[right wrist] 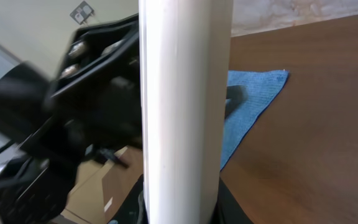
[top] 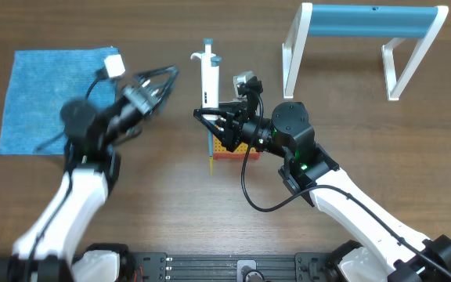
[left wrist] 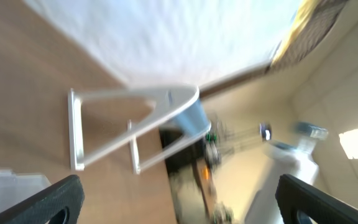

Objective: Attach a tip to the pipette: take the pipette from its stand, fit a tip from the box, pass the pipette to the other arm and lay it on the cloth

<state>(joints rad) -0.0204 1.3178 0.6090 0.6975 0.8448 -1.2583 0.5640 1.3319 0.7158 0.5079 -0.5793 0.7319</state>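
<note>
Closest up: white plastic pipette [right wrist: 185,112], barrel clamped tight between fingers of right gripper [top: 210,117]. Blue-capped head poking out past those fingertips, thin shaft trailing the other way. Yellow slim tip [top: 211,160] on shaft end, apparently seated, just beside orange-yellow tip box [top: 245,150] under right wrist. Left gripper [top: 167,81] near pipette head, not touching. Its fingers [left wrist: 58,198] wide apart, nothing between. Blue square cloth [top: 41,98] behind left fingers, well apart from pipette. White-legged stand with blue top bar [top: 366,23] well behind right fingers.

Judged step: handover to left arm, not yet done; laying on cloth still to come.

Risks from here:
- Drop onto brown wooden table [top: 171,204] or tip box, on early release by right fingers before a firm close by left.
- Bad left grasp: closing on head or finger hook instead of barrel, then tilt or slip, smooth round plastic being slippery.
- Finger-to-finger clash, with little free barrel beside right fingers for left ones.
- Tip knocked loose by a bump against tip box edge, shaft being so near it, or by a hard landing tip-first on cloth.
- Twist in right grip from sideways push by left fingers, shifting barrel off line.
</note>
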